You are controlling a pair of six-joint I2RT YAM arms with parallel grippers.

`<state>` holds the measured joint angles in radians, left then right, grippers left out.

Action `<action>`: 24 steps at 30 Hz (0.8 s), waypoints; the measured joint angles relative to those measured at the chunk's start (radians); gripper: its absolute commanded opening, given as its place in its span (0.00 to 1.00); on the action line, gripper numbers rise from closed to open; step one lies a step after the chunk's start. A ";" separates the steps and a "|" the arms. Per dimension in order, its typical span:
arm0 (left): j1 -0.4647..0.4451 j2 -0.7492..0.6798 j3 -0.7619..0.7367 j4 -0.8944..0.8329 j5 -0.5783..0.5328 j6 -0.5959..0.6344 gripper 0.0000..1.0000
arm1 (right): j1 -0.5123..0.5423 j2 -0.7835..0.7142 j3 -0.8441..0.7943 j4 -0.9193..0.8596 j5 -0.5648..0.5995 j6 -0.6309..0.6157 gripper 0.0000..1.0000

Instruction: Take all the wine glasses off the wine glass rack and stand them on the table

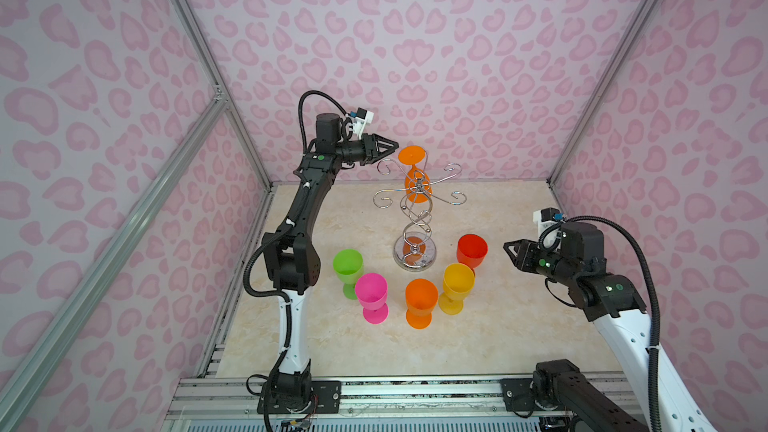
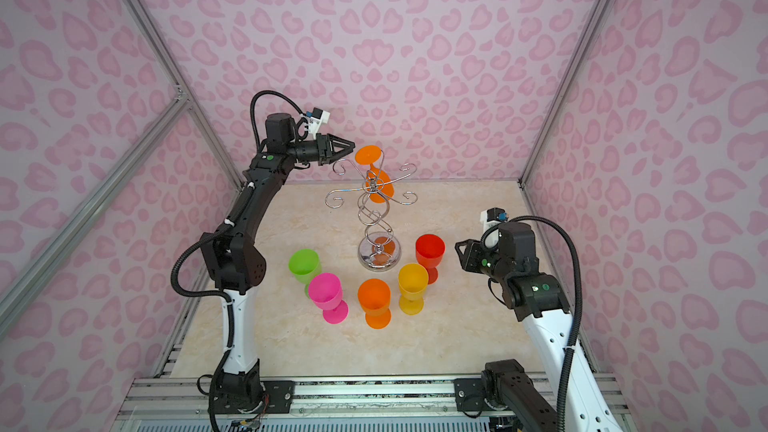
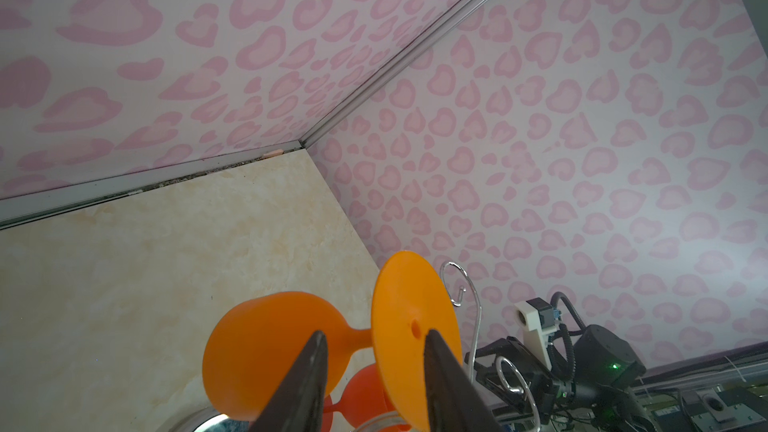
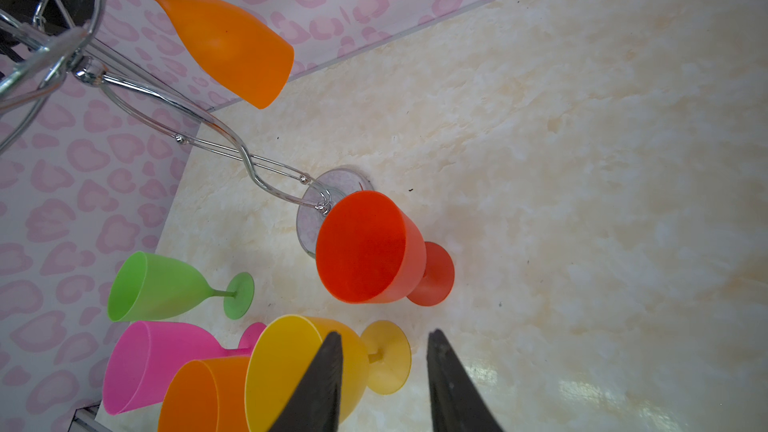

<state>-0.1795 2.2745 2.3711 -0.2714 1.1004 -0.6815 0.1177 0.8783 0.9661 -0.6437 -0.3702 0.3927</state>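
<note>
Wine glass (image 4: 224, 41), orange, inverted on chrome rack (image 1: 429, 258), left gripper (image 1: 394, 146) part-open beside its foot, right gripper (image 1: 508, 248) part-open, empty.

Shiny chrome wire wine glass rack (image 1: 419, 218); smooth, matt orange plastic wine glass (image 4: 224, 43); glossy marble-look table (image 1: 332, 347).

Five coloured cups are standing upright on the pale marble-look table (image 1: 324, 351), just below the middle of both top views. The green cup (image 1: 348, 263) and pink cup (image 1: 371, 290) are sitting at the group's left. The orange cup (image 1: 421, 300) is standing lowest, with the yellow cup (image 1: 458, 282) and red cup (image 1: 471, 249) rising to its right. Pink-spotted walls (image 1: 415, 35) are filling the upper half.
</note>
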 measured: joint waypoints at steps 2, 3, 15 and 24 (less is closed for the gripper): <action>-0.003 0.002 0.000 0.000 0.001 0.000 0.40 | 0.000 0.000 -0.002 0.001 0.000 0.000 0.35; -0.006 0.003 0.000 0.002 0.004 0.000 0.39 | 0.000 0.000 -0.002 0.002 0.000 0.000 0.35; -0.019 0.012 0.000 0.008 0.037 -0.007 0.29 | 0.000 0.006 -0.007 0.010 -0.011 0.007 0.35; -0.019 0.021 0.001 0.023 0.060 -0.027 0.26 | 0.000 0.014 -0.007 0.011 -0.015 0.007 0.35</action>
<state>-0.1982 2.2955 2.3718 -0.2489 1.1599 -0.7082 0.1177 0.8925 0.9592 -0.6327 -0.3855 0.4000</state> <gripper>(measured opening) 0.260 0.355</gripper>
